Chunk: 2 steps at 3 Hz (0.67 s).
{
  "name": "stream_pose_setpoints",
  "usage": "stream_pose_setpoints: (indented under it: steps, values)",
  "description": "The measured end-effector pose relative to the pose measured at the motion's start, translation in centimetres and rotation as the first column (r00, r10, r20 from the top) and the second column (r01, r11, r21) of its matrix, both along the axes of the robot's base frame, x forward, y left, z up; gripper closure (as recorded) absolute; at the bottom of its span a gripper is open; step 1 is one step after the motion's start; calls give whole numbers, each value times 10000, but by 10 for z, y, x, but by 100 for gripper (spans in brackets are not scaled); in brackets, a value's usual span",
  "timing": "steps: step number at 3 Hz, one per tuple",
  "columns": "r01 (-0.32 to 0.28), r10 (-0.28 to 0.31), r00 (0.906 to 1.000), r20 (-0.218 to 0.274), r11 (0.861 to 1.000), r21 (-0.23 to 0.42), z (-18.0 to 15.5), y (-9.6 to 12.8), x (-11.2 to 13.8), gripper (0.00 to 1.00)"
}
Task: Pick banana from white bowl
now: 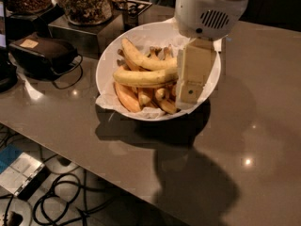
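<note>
The white bowl point(106, 60), lined with crumpled white paper, stands on the brown table in the middle of the camera view. The long, fairly straight pale-yellow banana point(141, 77) lies across the pile, pointing left to right. A more curved long banana point(141, 58) lies just behind it, and short orange-yellow bananas point(126, 98) lie underneath. My gripper point(188, 95) hangs down from the white wrist housing point(209, 8) over the bowl's right part, right at the straight banana's right end, and hides that end.
Two glass jars of snacks point(84, 1) stand on a metal box point(80, 34) at the back left. A dark pouch with a cable point(42, 53) lies at the left. The table's front edge point(94, 166) runs diagonally, with cables on the floor below point(61, 197).
</note>
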<state>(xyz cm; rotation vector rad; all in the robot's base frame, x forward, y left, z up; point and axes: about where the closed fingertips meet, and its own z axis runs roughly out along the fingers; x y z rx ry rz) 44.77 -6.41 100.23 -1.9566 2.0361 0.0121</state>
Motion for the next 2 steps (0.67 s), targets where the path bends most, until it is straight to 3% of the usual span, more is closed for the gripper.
stream_pose_setpoints:
  steps: [2]
  values:
    - [116,-100,9978,-657,9996,250,-19,14,13,27]
